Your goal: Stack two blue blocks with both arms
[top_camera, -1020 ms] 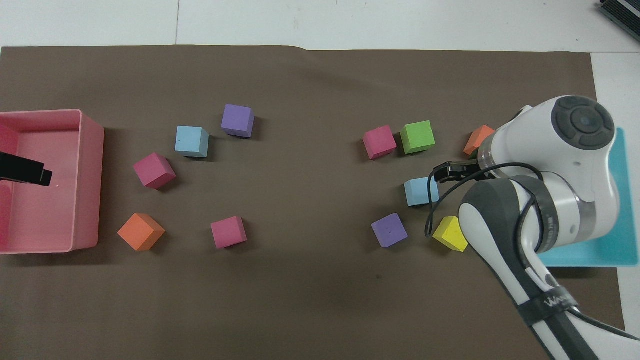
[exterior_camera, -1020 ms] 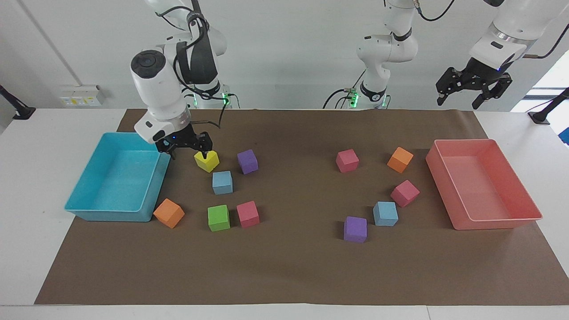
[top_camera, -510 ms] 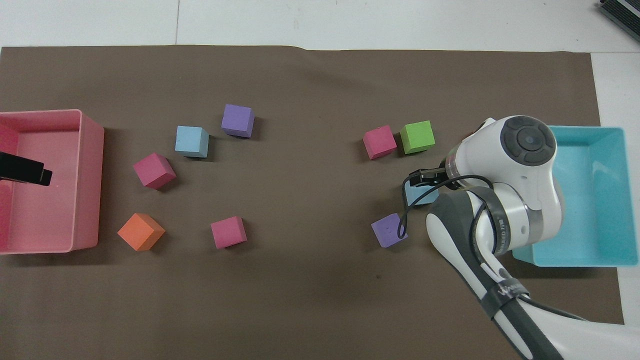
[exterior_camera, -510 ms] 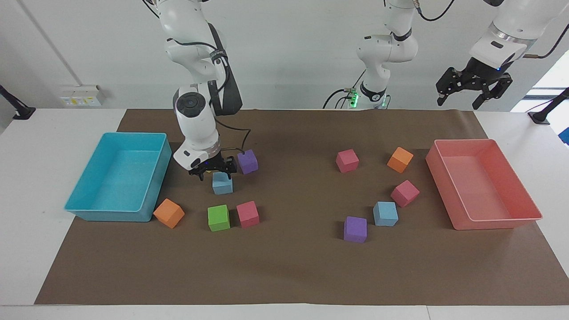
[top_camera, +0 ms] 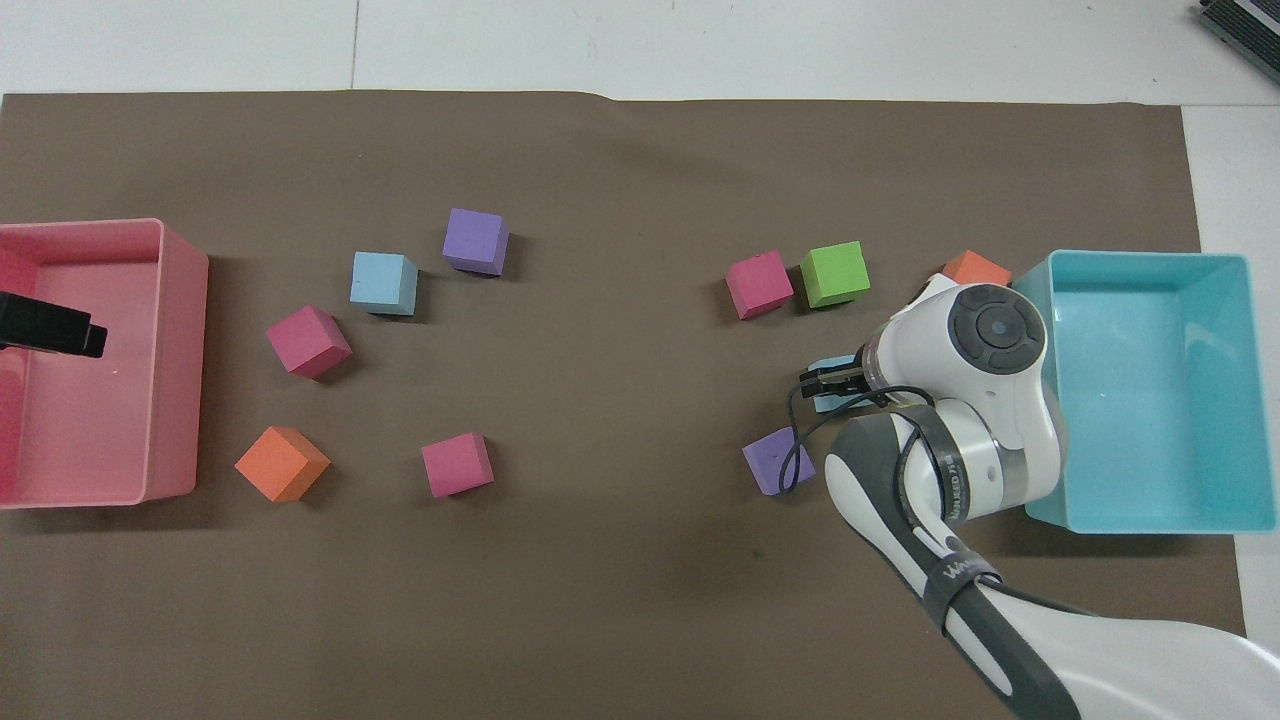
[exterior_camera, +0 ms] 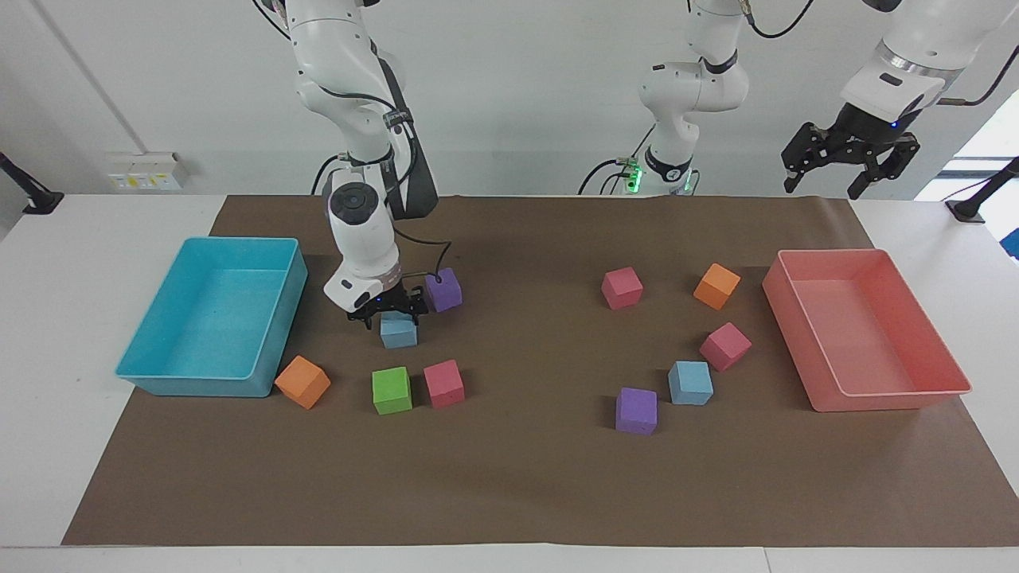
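One blue block (exterior_camera: 398,333) lies on the brown mat beside the turquoise bin's end, showing only partly in the overhead view (top_camera: 826,403). My right gripper (exterior_camera: 388,316) is low over its top, open, with fingers standing on either side of the upper edge; the arm covers most of the block from above (top_camera: 822,384). The other blue block (exterior_camera: 690,383) (top_camera: 383,283) sits toward the left arm's end, next to a purple cube. My left gripper (exterior_camera: 848,169) hangs open high above the pink bin, waiting.
A turquoise bin (exterior_camera: 159,376) and a pink bin (exterior_camera: 884,398) stand at the mat's ends. A purple cube (exterior_camera: 443,289), green cube (exterior_camera: 392,390), pink cube (exterior_camera: 444,383) and orange cube (exterior_camera: 302,382) ring the right gripper. Several more cubes lie near the pink bin.
The right arm came down over the blue block from high up on its turquoise bin side. The left arm has not moved.
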`<state>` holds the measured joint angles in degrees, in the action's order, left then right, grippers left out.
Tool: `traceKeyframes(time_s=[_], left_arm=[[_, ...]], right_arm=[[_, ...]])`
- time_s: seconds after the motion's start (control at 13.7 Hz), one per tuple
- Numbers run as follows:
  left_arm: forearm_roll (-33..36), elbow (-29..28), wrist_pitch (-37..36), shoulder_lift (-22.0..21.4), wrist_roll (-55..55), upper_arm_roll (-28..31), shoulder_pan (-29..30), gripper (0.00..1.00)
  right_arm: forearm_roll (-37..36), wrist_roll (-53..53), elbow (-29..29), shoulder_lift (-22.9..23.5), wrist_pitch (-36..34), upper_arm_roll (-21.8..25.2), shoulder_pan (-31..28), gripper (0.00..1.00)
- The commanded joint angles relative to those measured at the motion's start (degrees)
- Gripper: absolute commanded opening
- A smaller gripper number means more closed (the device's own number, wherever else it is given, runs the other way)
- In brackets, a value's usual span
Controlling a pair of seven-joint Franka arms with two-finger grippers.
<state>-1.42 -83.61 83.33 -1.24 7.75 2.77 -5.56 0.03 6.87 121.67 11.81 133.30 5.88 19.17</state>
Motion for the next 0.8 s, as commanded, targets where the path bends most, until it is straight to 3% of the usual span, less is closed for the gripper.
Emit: traceKeyframes(time_s=[0.0,0.36,0.73], left_arm=[[-0.4,-2.3,1.3,-1.4,-0.4,-0.1,-0.1,1.00],[-0.4,-2.6,2.4,-1.0,-0.3,-0.1,-0.1,1.00],[-0.3,-4.5,9.2,1.1,-0.4,-0.6,-1.4,1.00]], right_arm=[[1.3,-3.0,1.3,0.1,2.1,-0.1,-0.1,1.00],[7.6,-7.3,2.2,0.4,3.6,0.0,-0.2,1.00],[7.6,-9.7,2.3,0.4,3.6,0.1,-0.8,0.99]])
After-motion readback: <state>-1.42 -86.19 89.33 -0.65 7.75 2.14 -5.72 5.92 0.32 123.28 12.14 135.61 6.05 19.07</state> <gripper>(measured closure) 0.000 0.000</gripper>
